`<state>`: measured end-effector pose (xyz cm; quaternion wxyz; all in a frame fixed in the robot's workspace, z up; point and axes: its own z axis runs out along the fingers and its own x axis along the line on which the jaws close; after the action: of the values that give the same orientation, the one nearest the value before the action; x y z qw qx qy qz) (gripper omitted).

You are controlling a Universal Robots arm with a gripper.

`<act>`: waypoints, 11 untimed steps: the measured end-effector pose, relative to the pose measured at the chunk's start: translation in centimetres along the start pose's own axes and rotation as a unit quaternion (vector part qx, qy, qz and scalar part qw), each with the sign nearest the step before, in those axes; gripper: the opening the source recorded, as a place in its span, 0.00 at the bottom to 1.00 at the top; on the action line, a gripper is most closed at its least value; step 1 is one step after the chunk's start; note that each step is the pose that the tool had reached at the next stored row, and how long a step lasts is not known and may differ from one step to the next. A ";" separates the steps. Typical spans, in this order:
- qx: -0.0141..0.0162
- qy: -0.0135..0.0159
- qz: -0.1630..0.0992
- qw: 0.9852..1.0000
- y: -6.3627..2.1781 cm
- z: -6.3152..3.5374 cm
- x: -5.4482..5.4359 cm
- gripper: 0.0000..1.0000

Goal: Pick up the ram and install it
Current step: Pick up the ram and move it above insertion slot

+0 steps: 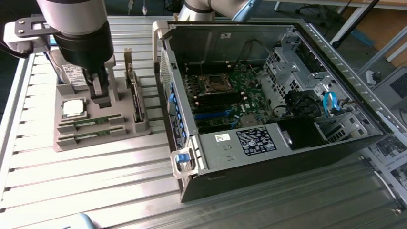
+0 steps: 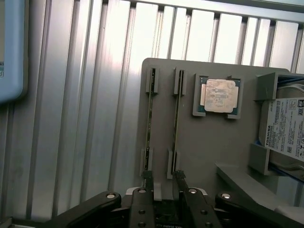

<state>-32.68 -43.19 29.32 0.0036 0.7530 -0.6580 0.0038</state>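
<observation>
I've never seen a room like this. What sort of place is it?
Probably a robot workshop or lab for building computers: a robot arm hangs over a tray of parts, beside an open PC case on a metal table.

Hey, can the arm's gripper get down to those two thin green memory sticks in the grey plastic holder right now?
Probably yes. The gripper hangs open above the grey plastic holder, and the thin green memory sticks stand on edge in their slots with nothing over them.
</observation>
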 end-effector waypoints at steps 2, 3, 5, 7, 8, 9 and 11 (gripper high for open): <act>0.000 0.000 0.000 1.000 0.05 0.06 0.0 0.30; 0.000 0.000 0.000 1.000 0.07 0.09 0.0 0.30; 0.000 0.000 0.000 1.000 0.09 0.17 0.0 0.30; 0.000 0.000 0.000 1.000 0.12 0.25 0.0 0.30; 0.000 0.000 0.000 1.000 0.13 0.29 0.0 0.30; 0.000 0.000 0.000 1.000 0.14 0.32 0.0 0.30; 0.000 0.000 0.000 1.000 0.17 0.41 0.0 0.30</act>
<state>-32.85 -43.20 28.92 0.0037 0.7529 -0.6581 0.0038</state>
